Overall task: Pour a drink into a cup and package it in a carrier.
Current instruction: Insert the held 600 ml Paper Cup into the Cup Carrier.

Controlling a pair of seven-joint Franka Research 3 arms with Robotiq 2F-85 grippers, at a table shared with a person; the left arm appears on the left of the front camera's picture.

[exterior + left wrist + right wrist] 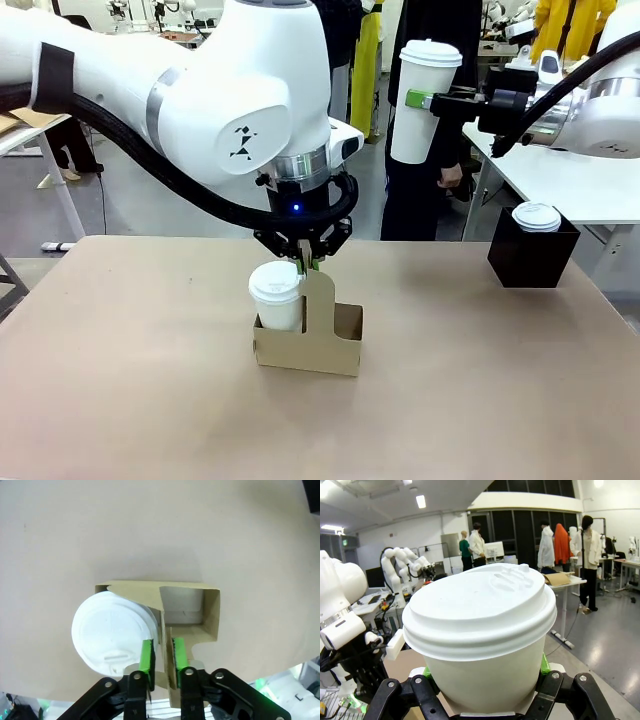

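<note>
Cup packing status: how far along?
Done: one lidded cup sits in the carrier. In hand: the right gripper holds a second cup aloft, and the left gripper straddles the carrier's handle, grip unclear. Left: the second cup isn't in the empty slot yet.

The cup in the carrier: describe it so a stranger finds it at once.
On the table sits a brown cardboard carrier. In its left slot stands a white lidded cup, unlike the raised cup and the third cup in the black box.
</note>
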